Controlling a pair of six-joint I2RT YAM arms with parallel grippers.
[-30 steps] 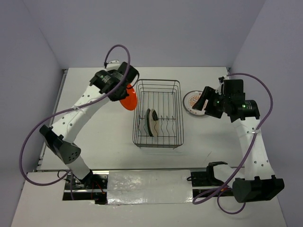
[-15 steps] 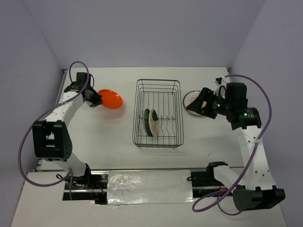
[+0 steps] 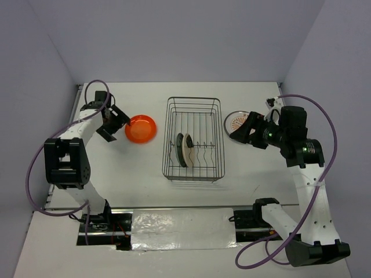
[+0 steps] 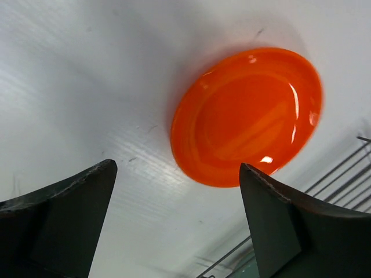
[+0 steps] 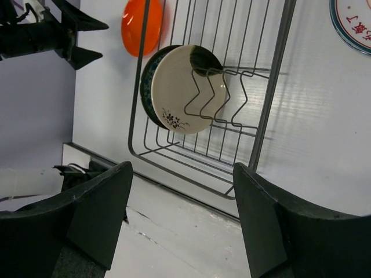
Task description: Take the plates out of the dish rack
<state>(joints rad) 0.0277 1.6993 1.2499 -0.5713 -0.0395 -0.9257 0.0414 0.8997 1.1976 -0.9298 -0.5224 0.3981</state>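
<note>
The dish rack (image 3: 193,139) stands mid-table. A dark plate (image 3: 179,149) and a cream plate (image 3: 186,148) stand upright between its prongs. Flat on the table left of the rack lies an orange-red plate (image 3: 141,128). My left gripper (image 3: 113,123) is open just left of it, apart from its rim. In the left wrist view the orange-red plate (image 4: 249,116) lies beyond my open left gripper (image 4: 177,168). My right gripper (image 3: 246,130) hovers open and empty at the rack's right side, partly over a white plate with reddish marks (image 3: 233,123). The right wrist view shows the cream plate (image 5: 185,87), the dark plate (image 5: 148,87) and the rack (image 5: 272,87).
A strip of shiny sheet (image 3: 182,229) covers the near table edge between the arm bases. Grey walls close the left, back and right. Rack wires (image 4: 342,174) show at the lower right of the left wrist view.
My left arm swung left from beside the rack, brought the orange-red plate down flat onto the table and opened its jaws, letting it go. My right gripper shifted slightly.
</note>
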